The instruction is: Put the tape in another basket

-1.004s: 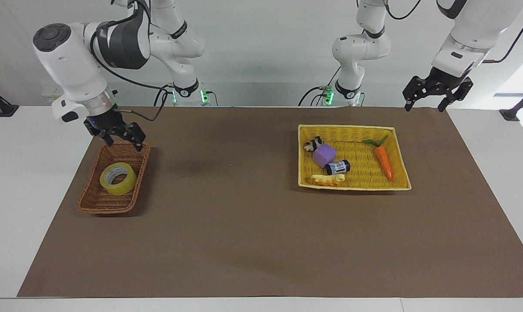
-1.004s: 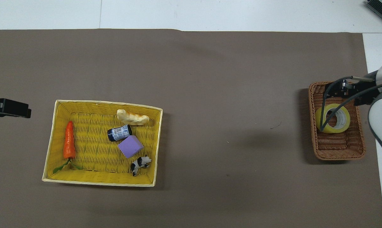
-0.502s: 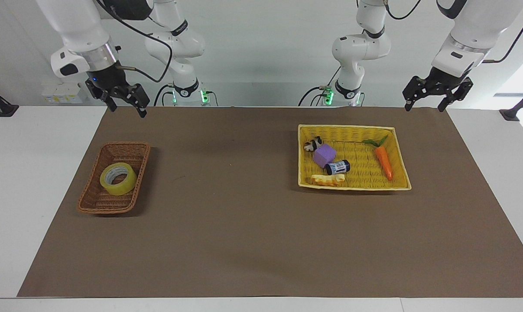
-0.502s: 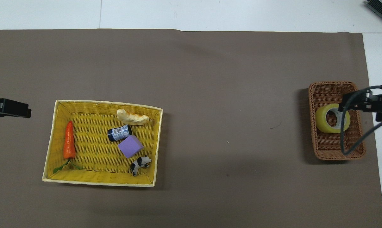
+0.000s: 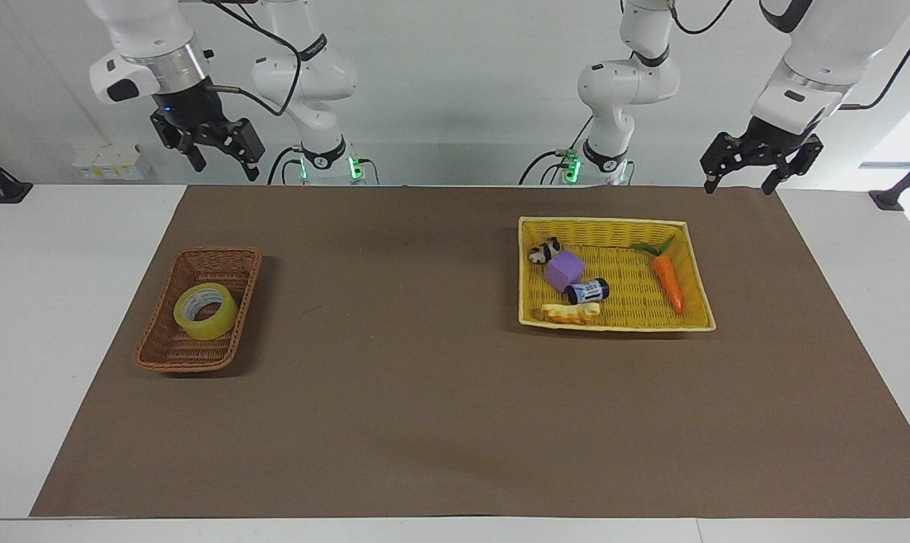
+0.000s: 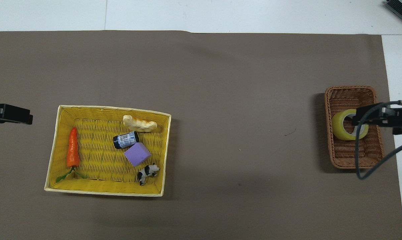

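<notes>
Your right gripper point(image 5: 221, 157) hangs high in the air with its two fingers spread wide and nothing between them, up at the right arm's end of the table. In the overhead view it overlaps the tape, but the facing view shows it well clear of everything. That height reads as a parked pose, away from the wicker rim.

Below it, the wide ring-shaped roll of translucent yellowish packing tape point(image 5: 205, 311) with its white core lies inside the narrow oblong brown woven wicker basket point(image 5: 166, 352). It rests tilted, leaning toward the basket wall on the side facing the table's middle. The sloping sides hold it there, so you can judge the transfer as done: the roll sits in the brown basket and no finger touches it.

Your left gripper point(image 5: 739, 179) waits over the mat's edge at the left arm's end, fingers also apart and empty.

Between the two, toward the left arm's end, the wide bright yellow woven tray-like basket point(image 5: 613, 225) holds an orange toy carrot point(image 5: 668, 282), a purple foam cube point(image 5: 565, 270), a small dark labelled can point(image 5: 588, 290), a black-and-white toy cow point(image 5: 544, 250) and a pale yellow bread-like toy point(image 5: 570, 312). All of it rests on the brown paper mat point(image 5: 424, 392).
</notes>
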{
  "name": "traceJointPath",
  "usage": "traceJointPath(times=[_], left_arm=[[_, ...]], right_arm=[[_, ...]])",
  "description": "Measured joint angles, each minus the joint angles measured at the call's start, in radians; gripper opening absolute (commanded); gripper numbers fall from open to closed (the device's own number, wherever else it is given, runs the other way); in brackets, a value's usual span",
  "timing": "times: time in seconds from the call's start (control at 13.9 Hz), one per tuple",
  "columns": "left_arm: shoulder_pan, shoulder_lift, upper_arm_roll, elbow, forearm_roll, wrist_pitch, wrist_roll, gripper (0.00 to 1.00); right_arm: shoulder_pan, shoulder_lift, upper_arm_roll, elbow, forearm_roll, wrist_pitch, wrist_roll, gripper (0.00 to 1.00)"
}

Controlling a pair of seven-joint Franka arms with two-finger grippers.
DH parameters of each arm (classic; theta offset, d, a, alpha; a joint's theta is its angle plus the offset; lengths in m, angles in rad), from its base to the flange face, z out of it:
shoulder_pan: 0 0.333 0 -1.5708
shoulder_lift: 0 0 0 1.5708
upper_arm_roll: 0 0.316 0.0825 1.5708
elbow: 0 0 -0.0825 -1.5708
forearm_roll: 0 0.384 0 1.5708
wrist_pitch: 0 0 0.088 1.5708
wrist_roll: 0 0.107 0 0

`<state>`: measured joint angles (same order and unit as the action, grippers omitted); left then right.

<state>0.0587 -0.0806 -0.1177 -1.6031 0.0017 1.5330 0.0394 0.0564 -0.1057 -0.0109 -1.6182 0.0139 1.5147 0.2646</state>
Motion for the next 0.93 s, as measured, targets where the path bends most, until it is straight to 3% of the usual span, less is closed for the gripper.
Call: traceJointPath(times=[0.43, 0.93], left_arm=[[0.0, 0.0, 0.0, 0.0, 0.0, 0.0, 0.0, 1.0], [0.0, 0.0, 0.0, 0.0, 0.0, -0.001, 0.0, 1.0]], right_arm=[[0.0, -0.001, -0.005, -0.003, 0.009, 0.001, -0.003, 1.0], [-0.091, -0.006, -0.02, -0.004, 0.025, -0.024, -0.147, 1.0]])
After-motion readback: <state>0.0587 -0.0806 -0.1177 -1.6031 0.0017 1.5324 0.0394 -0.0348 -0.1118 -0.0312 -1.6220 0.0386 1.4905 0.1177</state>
